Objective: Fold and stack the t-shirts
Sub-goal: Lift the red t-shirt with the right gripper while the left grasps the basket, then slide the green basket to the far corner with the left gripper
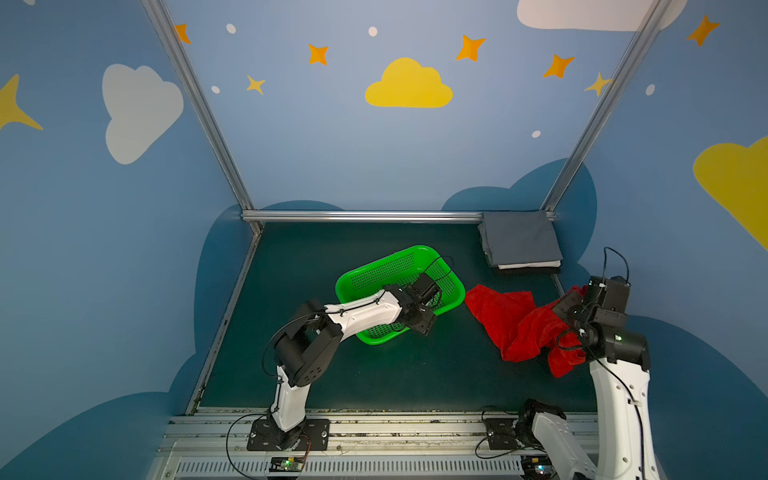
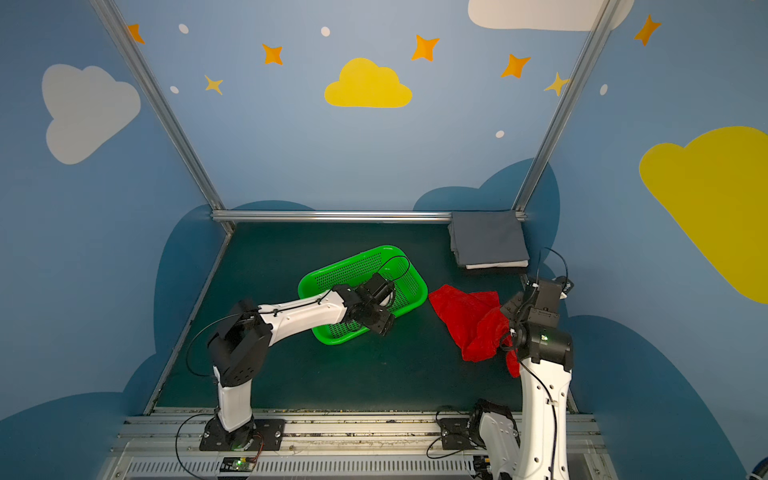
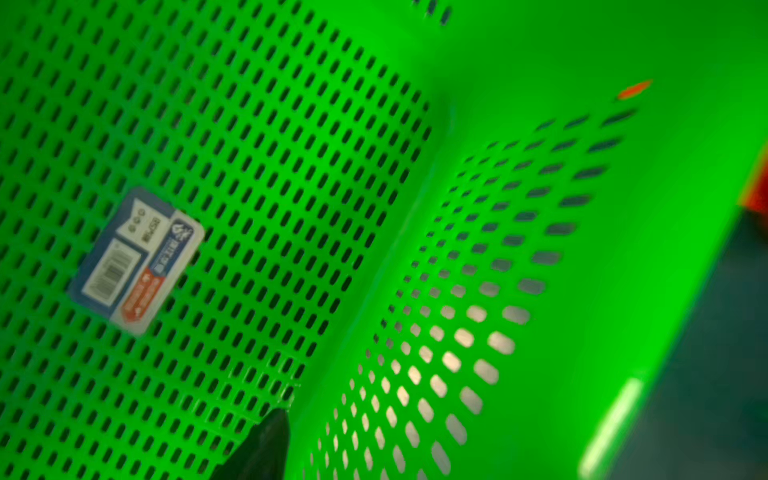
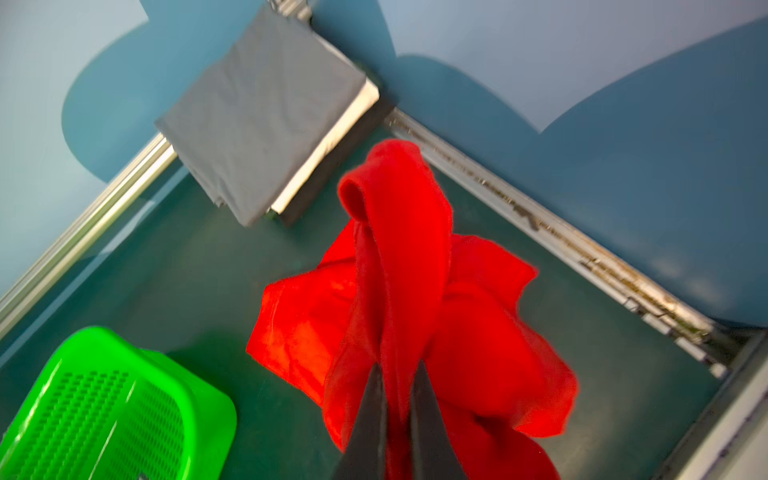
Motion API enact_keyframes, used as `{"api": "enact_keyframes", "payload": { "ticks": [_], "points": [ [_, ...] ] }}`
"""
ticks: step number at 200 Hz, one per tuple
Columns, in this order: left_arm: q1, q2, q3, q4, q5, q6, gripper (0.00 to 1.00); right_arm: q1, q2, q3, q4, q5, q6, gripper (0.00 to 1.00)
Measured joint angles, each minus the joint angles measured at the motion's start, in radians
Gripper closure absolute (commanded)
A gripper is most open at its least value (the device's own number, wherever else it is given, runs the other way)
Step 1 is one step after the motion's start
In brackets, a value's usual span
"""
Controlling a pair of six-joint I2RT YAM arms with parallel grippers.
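Note:
The bright red t-shirt (image 1: 507,316) (image 2: 465,316) hangs crumpled at the right, its lower part on the mat. My right gripper (image 4: 399,374) (image 1: 571,303) is shut on a bunched fold of it and holds it above the mat. The other t-shirts lie folded square in a stack (image 1: 519,239) (image 2: 488,237) (image 4: 266,108) at the back right corner: grey on top, white and black edges below. My left gripper (image 1: 434,293) (image 2: 388,291) reaches into the green basket's right end. Only one dark finger (image 3: 266,444) shows, against the perforated wall; the other is hidden.
The green perforated basket (image 1: 382,266) (image 2: 345,270) (image 3: 540,83) (image 4: 104,395) sits mid-table, with a label sticker (image 3: 137,262) on its floor. An aluminium rail (image 1: 361,216) and blue walls close the back and sides. Dark green mat (image 1: 374,374) lies in front.

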Motion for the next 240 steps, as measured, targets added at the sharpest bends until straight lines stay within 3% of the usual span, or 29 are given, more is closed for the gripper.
{"api": "enact_keyframes", "payload": {
  "ticks": [22, 60, 127, 142, 157, 202, 240],
  "points": [
    [0.043, -0.003, -0.001, 0.007, -0.049, -0.034, 0.53, 0.0, -0.005, -0.04, 0.035, -0.074, 0.006, 1.0],
    [0.184, -0.019, -0.031, 0.023, -0.128, -0.093, 0.64, 0.0, -0.027, -0.139, 0.088, -0.176, 0.027, 1.0],
    [0.438, 0.022, 0.029, -0.012, -0.258, -0.043, 0.75, 0.002, -0.031, -0.213, 0.138, -0.268, 0.023, 1.0],
    [0.48, 0.048, 0.063, -0.01, -0.267, -0.023, 0.81, 0.009, -0.031, -0.232, 0.139, -0.274, 0.021, 1.0],
    [0.515, 0.066, 0.089, -0.013, -0.284, 0.013, 0.96, 0.023, -0.032, -0.244, 0.145, -0.274, 0.021, 1.0],
    [0.591, 0.158, 0.222, -0.036, -0.325, 0.134, 0.96, 0.063, -0.052, -0.275, 0.169, -0.269, 0.021, 1.0],
    [0.644, 0.169, 0.238, -0.028, -0.311, 0.196, 0.96, 0.077, -0.059, -0.291, 0.175, -0.26, 0.021, 1.0]
  ]
}}
